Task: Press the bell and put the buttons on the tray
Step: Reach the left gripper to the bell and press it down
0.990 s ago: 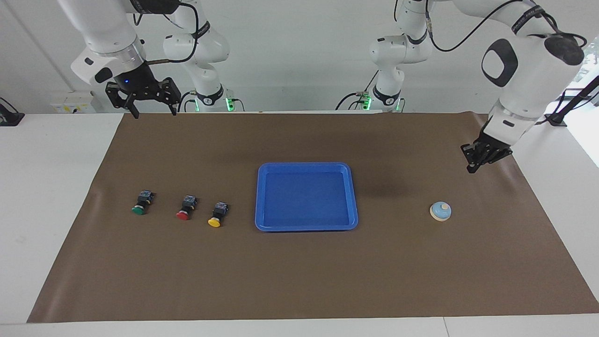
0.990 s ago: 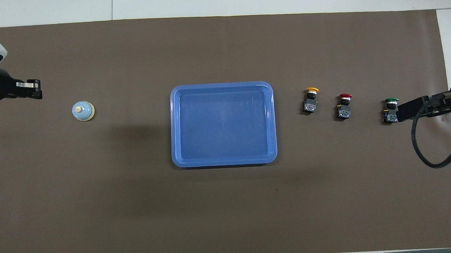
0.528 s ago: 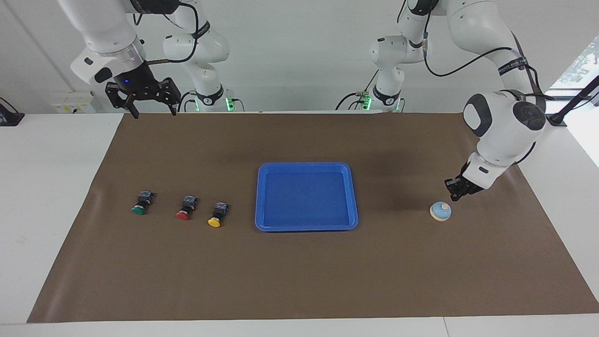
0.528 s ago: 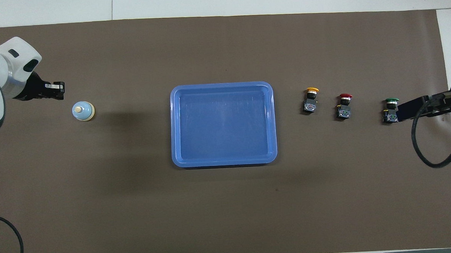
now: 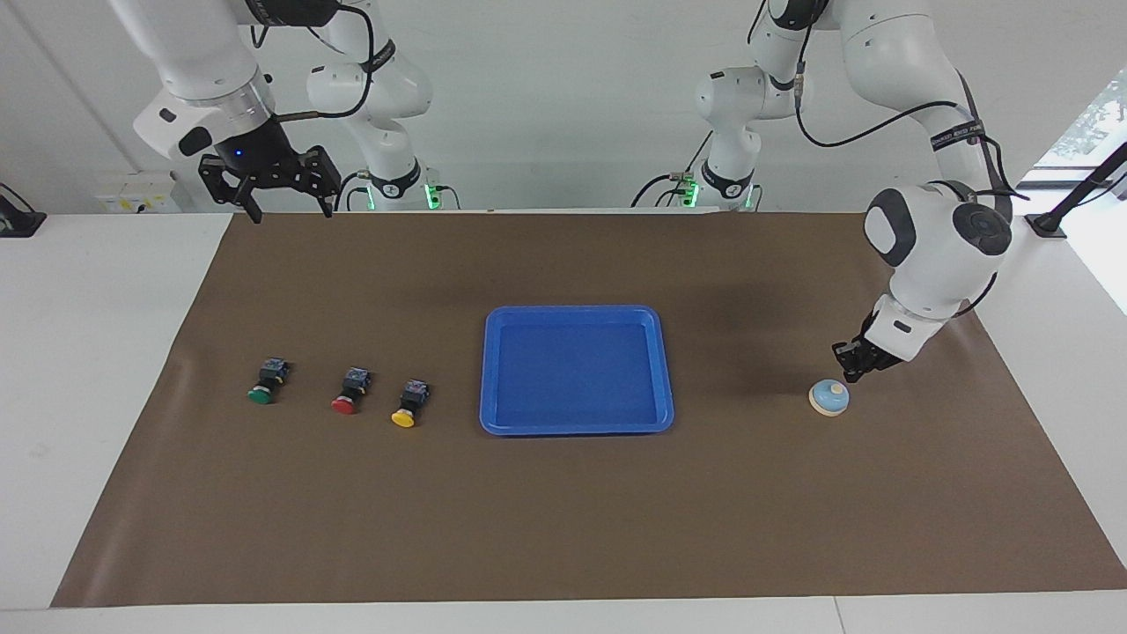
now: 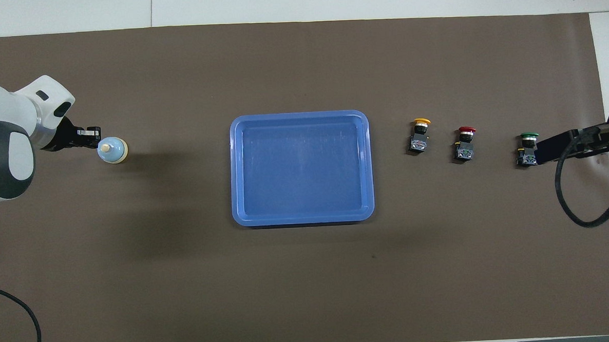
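The left gripper [image 5: 850, 373], its fingers pressed together, hangs just above the bell [image 5: 829, 397], at the bell's edge nearer the robots.

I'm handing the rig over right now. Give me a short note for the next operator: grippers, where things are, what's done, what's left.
Left gripper: shut, just above the bell, at its edge; contact not clear.
Right gripper: open, waiting raised over the mat's edge at its own end.
Tray: mid-table, nothing in it.
Green button, red button, yellow button: in a row on the mat beside the tray.
Done: nothing confirmed.
Left: press bell, move all three buttons to the tray.
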Robot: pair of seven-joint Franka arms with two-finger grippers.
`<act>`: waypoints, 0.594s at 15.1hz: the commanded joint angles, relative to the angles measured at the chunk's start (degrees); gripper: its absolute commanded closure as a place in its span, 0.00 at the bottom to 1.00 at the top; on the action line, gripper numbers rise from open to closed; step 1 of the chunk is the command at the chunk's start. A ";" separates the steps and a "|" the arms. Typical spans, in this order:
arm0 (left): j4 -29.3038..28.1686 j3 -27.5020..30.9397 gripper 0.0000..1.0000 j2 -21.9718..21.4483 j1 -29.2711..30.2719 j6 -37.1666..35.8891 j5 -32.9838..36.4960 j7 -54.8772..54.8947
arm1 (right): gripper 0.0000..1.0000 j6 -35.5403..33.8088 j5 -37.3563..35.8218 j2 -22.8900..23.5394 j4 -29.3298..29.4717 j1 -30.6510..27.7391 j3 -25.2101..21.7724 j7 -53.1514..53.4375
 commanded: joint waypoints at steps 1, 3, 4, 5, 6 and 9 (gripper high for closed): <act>-1.01 -0.07 1.00 0.64 0.42 2.42 0.04 0.91 | 0.00 0.62 0.33 -0.93 -0.96 -0.61 0.25 -1.07; -1.70 -0.07 1.00 1.08 0.51 3.73 0.04 1.09 | 0.00 0.80 0.33 -0.93 -0.96 -0.61 0.24 -1.07; -2.67 -0.07 1.00 1.17 0.51 5.13 0.04 1.00 | 0.00 0.80 0.33 -0.93 -0.88 -0.61 0.25 -1.07; -3.63 -0.07 1.00 1.17 0.51 6.45 0.04 1.00 | 0.00 0.80 0.33 -0.93 -0.96 -0.61 0.25 -1.07; -4.17 -0.07 1.00 1.35 0.51 7.25 0.04 1.00 | 0.00 0.80 0.33 -0.93 -0.96 -0.52 0.25 -1.07; -6.53 -0.07 1.00 1.44 0.51 10.23 0.12 1.00 | 0.00 0.71 0.33 -0.93 -0.96 -0.34 0.25 -1.16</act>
